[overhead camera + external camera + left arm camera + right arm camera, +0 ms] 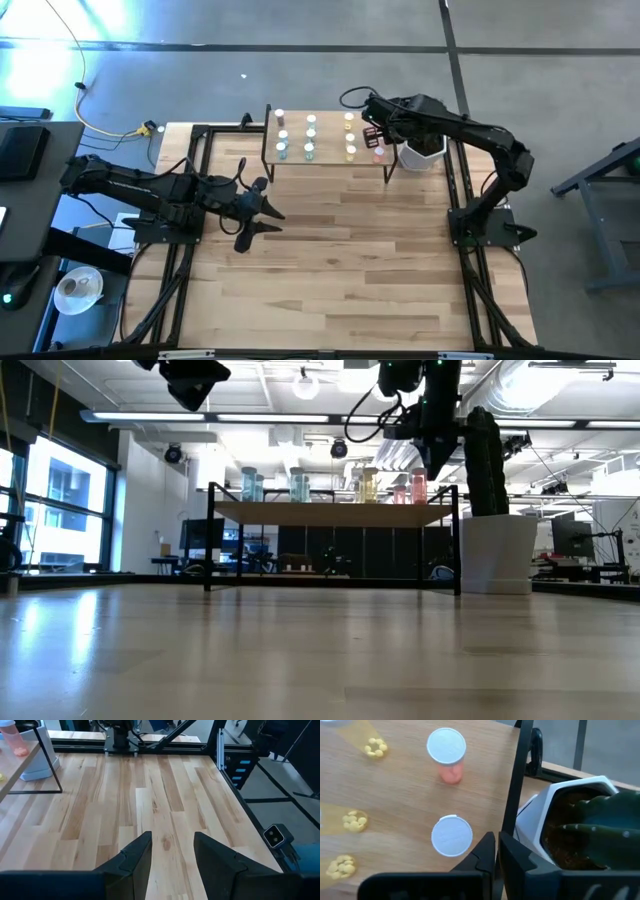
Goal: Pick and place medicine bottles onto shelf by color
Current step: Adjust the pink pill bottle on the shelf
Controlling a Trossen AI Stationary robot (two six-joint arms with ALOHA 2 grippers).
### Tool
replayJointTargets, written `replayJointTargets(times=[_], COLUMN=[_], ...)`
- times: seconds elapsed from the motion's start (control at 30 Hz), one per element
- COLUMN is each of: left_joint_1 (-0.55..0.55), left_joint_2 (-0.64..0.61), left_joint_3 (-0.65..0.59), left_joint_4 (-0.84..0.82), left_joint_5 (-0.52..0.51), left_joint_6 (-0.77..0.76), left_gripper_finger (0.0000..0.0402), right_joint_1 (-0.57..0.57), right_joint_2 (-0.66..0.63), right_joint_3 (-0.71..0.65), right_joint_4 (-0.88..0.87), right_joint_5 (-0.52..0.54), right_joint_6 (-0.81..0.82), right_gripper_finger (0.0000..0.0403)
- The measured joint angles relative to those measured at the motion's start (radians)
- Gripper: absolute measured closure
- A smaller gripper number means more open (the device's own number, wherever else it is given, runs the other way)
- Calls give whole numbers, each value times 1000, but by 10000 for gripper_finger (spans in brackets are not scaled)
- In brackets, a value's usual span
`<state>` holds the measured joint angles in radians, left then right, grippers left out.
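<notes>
Right gripper (495, 851): clenched on nothing, dark fingers pressed together, poised over the shelf's end nearest the white pot, beside the black frame rail.
Left gripper (172, 852): fingers parted, nothing between them, hanging over bare planks well apart from the shelf, on the side away from the pot; waiting.
Medicine bottles (310, 135): tiny clear cylinders with pale caps, standing upright on the shelf in rows; blue and green toward the end far from the pot, yellow next, red or pink nearest it.
Pink pair: white-capped bottle of pink pills (447, 756) upright; second white cap (452, 835) just beside the closed fingertips, contents hidden under the lid.
Shelf (330, 513): low light-wood board on thin black metal legs, at the far edge of the desk.
Step in hand, as judged: last pink bottle apparently set down, retreat due.
Doing it well: rise straight up before swinging away, fingers kept clear of the near cap and the frame rail, no sideways brush against neighbours.
Risk: nudged bottle tipping into the yellow row.
White pot (555, 815): holds a green cactus, just beside the shelf's end.
Desk (165, 795): pale wooden planks, no bottles left on it in any view.
Room: polished floor, black cart and cables off the shelf's far side, ceiling lights, windows.
</notes>
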<state>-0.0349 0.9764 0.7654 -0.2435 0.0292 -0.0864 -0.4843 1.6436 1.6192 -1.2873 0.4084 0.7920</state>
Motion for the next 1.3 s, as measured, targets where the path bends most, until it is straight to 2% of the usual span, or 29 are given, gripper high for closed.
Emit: replayJointTargets(times=[0.43, 1.3], left_joint_1=[0, 0], left_joint_2=[0, 0], left_joint_3=[0, 0], left_joint_4=[1, 0], left_joint_5=[0, 0], left_joint_6=[0, 0], left_gripper_finger=[266, 266], right_joint_1=[0, 0], right_joint_2=[0, 0], right_joint_3=[0, 1], right_joint_4=[1, 10], right_joint_5=[-61, -92], right_joint_6=[12, 27], right_gripper_finger=[390, 390])
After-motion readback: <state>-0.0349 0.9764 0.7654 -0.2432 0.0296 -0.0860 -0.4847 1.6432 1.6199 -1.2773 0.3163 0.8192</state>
